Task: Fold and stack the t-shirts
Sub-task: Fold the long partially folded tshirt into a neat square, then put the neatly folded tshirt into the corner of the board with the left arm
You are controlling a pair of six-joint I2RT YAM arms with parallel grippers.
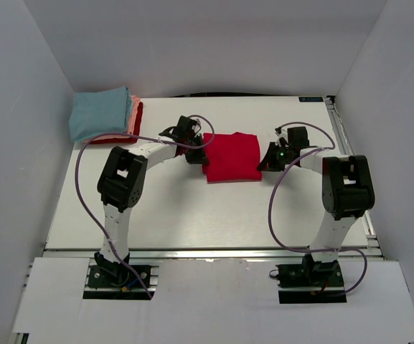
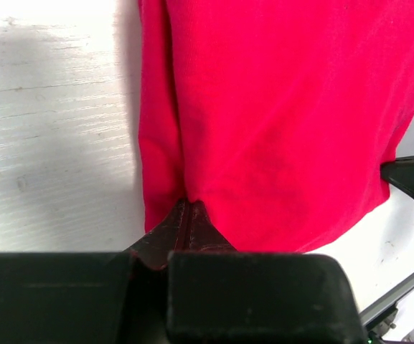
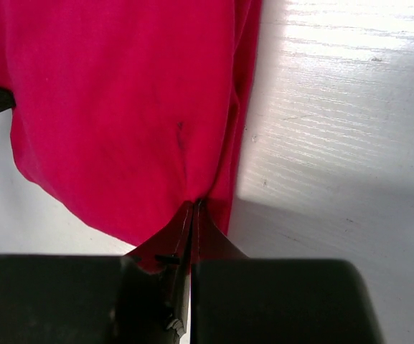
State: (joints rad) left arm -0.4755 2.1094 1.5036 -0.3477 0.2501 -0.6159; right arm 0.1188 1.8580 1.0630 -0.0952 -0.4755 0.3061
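A bright red t-shirt [image 1: 232,157], folded to a rough rectangle, lies in the middle of the white table [image 1: 178,208]. My left gripper [image 1: 196,155] is shut on its left edge; the left wrist view shows the red cloth [image 2: 278,122] pinched at the tips of the gripper [image 2: 187,204]. At the shirt's right edge my right gripper [image 1: 266,162] is also shut, with the red cloth [image 3: 120,107] pinched where its tips meet [image 3: 195,204]. A stack of folded t-shirts [image 1: 105,115], light blue on top with salmon-pink and red edges showing, sits at the far left corner.
Grey walls enclose the table on the left, back and right. A metal rail [image 1: 207,252] runs along the near edge by the arm bases. Purple cables [image 1: 85,193] loop beside both arms.
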